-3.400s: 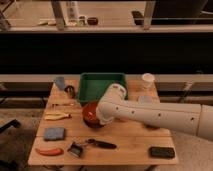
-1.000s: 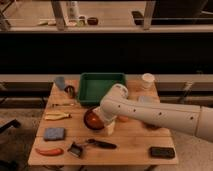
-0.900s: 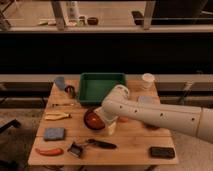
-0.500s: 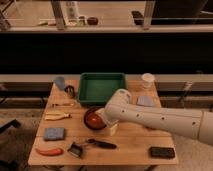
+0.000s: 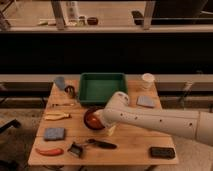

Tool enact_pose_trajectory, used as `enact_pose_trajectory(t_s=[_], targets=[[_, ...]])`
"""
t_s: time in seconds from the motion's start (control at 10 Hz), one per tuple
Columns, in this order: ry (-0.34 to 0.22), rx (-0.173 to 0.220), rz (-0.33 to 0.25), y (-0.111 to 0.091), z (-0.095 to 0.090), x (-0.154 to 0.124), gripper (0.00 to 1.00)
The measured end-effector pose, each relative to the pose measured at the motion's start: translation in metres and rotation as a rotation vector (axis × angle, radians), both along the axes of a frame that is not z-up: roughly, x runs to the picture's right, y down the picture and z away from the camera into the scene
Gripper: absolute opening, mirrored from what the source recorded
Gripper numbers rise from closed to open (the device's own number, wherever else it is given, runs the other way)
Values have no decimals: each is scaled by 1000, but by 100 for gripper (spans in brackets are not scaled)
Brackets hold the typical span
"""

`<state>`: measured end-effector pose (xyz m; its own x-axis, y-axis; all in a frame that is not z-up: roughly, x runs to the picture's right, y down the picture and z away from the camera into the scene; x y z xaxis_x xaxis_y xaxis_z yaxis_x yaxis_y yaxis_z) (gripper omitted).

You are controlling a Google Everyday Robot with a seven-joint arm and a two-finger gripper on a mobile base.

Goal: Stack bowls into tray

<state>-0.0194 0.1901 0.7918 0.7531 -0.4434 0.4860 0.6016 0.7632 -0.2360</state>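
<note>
The glossy orange-red bowl (image 5: pixel 92 119) sits inside the dark purple bowl on the wooden table (image 5: pixel 130 145), in front of the dark green tray (image 5: pixel 102 87), which stands at the back middle and looks empty. My gripper (image 5: pixel 107 126) is at the end of the white arm (image 5: pixel 155 120), right against the bowl's right rim, with a pale tip pointing down at the table. The arm hides part of the bowl. A small dark round thing (image 5: pixel 70 91) stands left of the tray.
A grey-blue cup (image 5: pixel 60 82) and a white cup (image 5: pixel 147 80) flank the tray. Grey-blue pads (image 5: pixel 54 133) (image 5: pixel 146 101), a yellow thing (image 5: pixel 57 116), a red thing (image 5: pixel 48 151), a dark tool (image 5: pixel 100 144) and a black block (image 5: pixel 162 152) lie around.
My arm has moved down a little at the orange-red bowl's right side. The bowl sits slightly nearer the front.
</note>
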Motion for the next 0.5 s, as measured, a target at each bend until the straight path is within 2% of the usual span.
enact_pose_trajectory(t_s=[0.2, 0.4, 0.5], targets=[[-23, -20, -2, 5, 1, -5, 50], [-45, -38, 2, 9, 2, -6, 26], [-50, -39, 5, 9, 2, -5, 18]])
